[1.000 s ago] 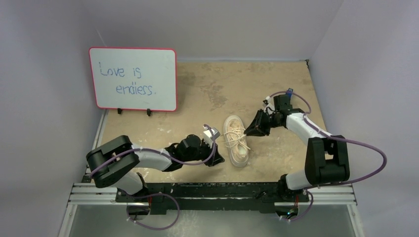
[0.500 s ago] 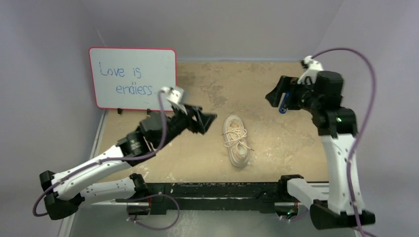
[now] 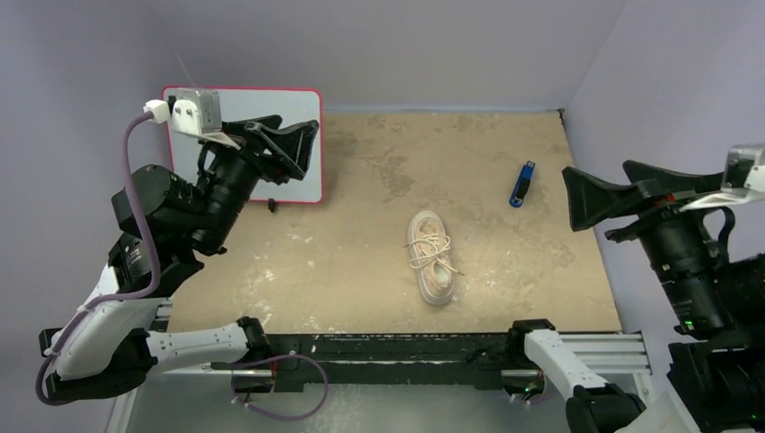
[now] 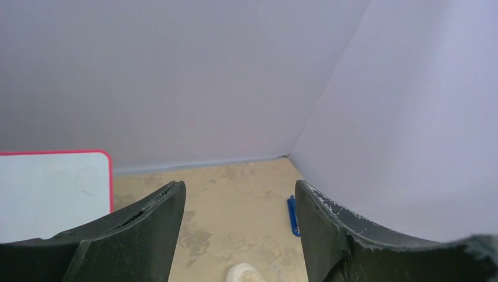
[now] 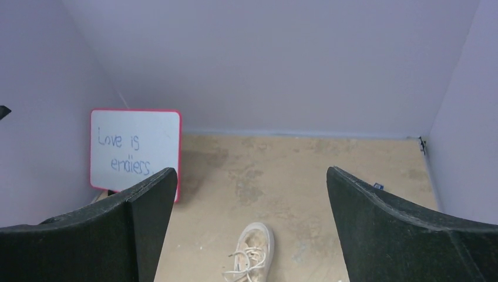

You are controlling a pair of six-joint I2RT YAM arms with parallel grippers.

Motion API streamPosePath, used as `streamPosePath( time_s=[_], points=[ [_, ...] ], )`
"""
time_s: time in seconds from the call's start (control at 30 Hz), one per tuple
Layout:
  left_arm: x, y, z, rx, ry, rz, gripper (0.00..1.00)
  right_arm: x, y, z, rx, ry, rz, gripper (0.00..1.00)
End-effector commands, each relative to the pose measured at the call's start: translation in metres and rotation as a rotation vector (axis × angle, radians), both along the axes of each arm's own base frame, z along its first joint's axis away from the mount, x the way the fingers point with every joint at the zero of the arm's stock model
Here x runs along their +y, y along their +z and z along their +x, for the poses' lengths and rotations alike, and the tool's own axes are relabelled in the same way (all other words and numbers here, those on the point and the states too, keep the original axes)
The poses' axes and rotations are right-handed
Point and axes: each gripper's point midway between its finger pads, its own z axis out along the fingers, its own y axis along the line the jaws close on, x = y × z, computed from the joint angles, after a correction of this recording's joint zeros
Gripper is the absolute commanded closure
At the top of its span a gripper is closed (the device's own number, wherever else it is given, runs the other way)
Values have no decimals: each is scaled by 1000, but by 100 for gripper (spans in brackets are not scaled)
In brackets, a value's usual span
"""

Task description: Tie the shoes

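Note:
The shoe [image 3: 431, 257], a small pale pink-beige sneaker, lies alone mid-table with its toe pointing to the back. Its white laces [image 3: 428, 248] lie in loose loops across the top, and one end trails to the right. My left gripper [image 3: 302, 149] hangs high at the left in front of the whiteboard, open and empty, far from the shoe. My right gripper [image 3: 574, 198] is raised at the right edge, wide open and empty. The left wrist view shows only the shoe's toe [image 4: 245, 274] below the open gripper [image 4: 238, 185]. The right wrist view shows the shoe [image 5: 252, 252] far below the open gripper [image 5: 251, 171].
A red-framed whiteboard [image 3: 244, 101] with handwriting stands at the back left. A small blue object [image 3: 520, 184] lies on the tan table top at the back right. Purple walls close in the back and both sides.
Both arms have lifted up and away from the shoe, left to the back left and right to the right edge. Both grippers have opened. The shoe has stayed put.

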Motion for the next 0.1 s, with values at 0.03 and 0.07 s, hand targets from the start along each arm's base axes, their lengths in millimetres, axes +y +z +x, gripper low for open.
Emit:
streamPosePath(
  time_s=[0.03,0.07],
  points=[
    [39,8,-2,-41,119,35,32,-4,3,6,11,-30,38,1],
    [40,10,-4,-45,116,37,31,-4,2,8,25,-32,35,1]
  ],
)
